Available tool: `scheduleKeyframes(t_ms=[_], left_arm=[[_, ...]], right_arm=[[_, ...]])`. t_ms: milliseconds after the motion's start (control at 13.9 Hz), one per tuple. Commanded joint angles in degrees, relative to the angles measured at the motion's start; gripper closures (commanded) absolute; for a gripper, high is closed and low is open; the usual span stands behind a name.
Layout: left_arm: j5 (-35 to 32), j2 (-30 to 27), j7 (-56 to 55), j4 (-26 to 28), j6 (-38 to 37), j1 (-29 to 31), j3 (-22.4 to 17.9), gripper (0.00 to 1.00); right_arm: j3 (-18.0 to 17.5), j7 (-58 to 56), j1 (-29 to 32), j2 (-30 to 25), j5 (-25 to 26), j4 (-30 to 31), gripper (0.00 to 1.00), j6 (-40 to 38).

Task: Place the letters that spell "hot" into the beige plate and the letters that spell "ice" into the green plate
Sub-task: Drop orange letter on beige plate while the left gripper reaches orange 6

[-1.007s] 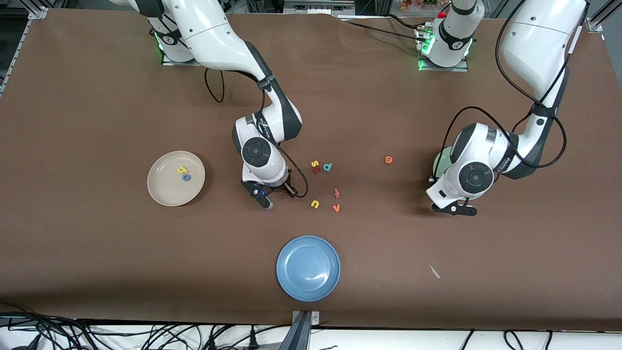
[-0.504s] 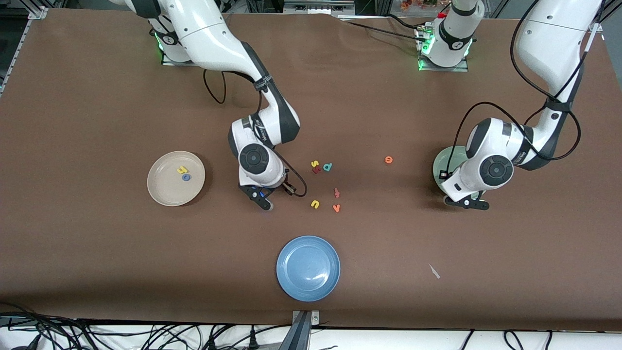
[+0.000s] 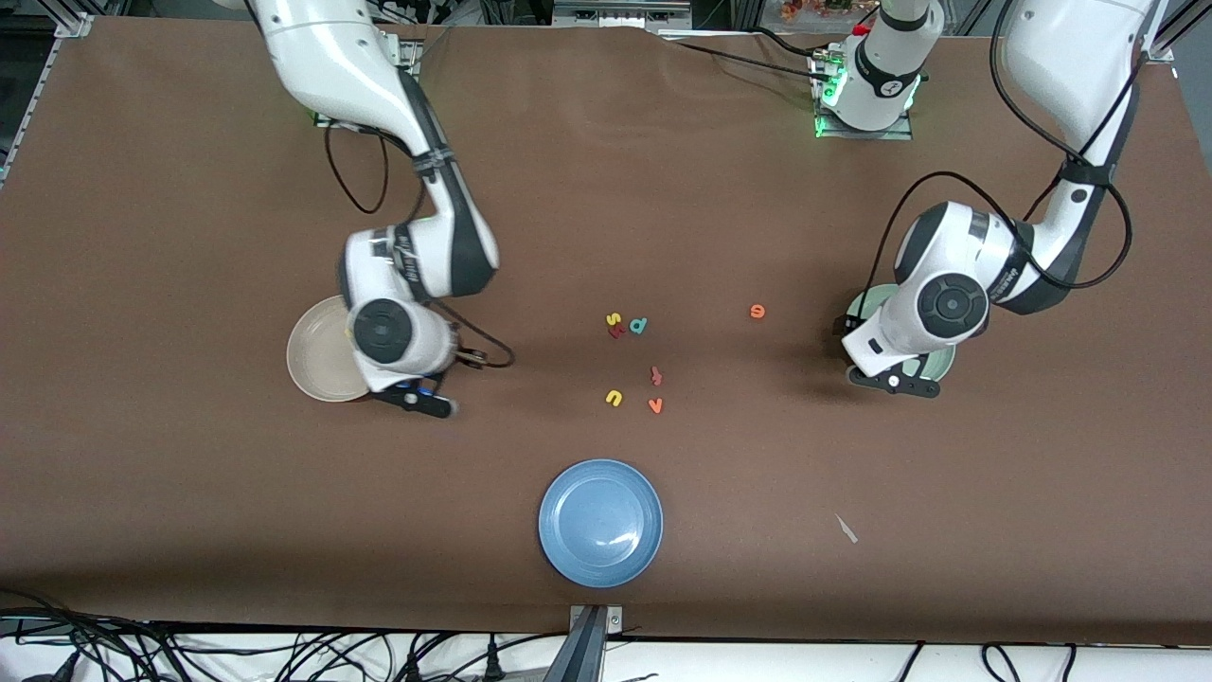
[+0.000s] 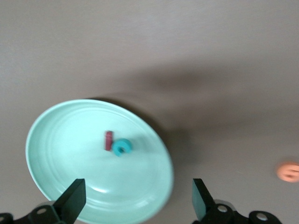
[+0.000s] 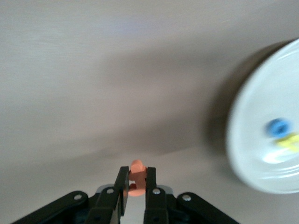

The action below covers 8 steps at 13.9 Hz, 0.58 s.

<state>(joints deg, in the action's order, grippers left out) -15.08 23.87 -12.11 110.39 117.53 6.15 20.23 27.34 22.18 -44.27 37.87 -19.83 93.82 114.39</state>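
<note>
The right gripper point(image 5: 136, 184) hangs just beside the rim of the beige plate point(image 3: 312, 365), over the counter point(image 3: 189, 493) at the plate's edge nearest the loose letters; its fingers point(image 5: 150, 179) pinch a small orange letter point(image 5: 136, 177), by its colour most likely the t. The yellow h point(image 5: 289, 141) and the blue o point(image 5: 276, 127) lie together inside that plate, so "hot" looks 1 letter short; the step in hand reads as carrying the last one in. The next move calls for bringing the letter over the plate's floor, clear of the rim, before letting go.

The left gripper point(image 4: 135, 205) hovers over the green plate point(image 4: 56, 154) with its fingers point(image 4: 71, 199) spread wide and nothing between them; the dark red i point(image 4: 108, 140) and the teal c point(image 4: 122, 147) sit touching in the plate. The orange e point(image 3: 757, 311) rests on the counter, near that plate and apart from the cluster of spare letters; fetching it seems the left arm's next job.
</note>
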Motion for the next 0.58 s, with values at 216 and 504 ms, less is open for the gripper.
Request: scheduleKeyframes(t_ms=[216, 504], left_arm=[[2.9, -2.7, -20.0, 0.6, -1.3, -0.4, 11.6, 0.00], [2.1, -1.5, -24.2, 5.0, 6.9, -2.4, 12.5, 0.08]], right_arm=[[10.3, -26.9, -0.4, -13.4, 0.7, 22.8, 1.00, 9.8], [11.2, -27.9, 0.5, -11.6, -0.5, 23.8, 0.19, 12.7]])
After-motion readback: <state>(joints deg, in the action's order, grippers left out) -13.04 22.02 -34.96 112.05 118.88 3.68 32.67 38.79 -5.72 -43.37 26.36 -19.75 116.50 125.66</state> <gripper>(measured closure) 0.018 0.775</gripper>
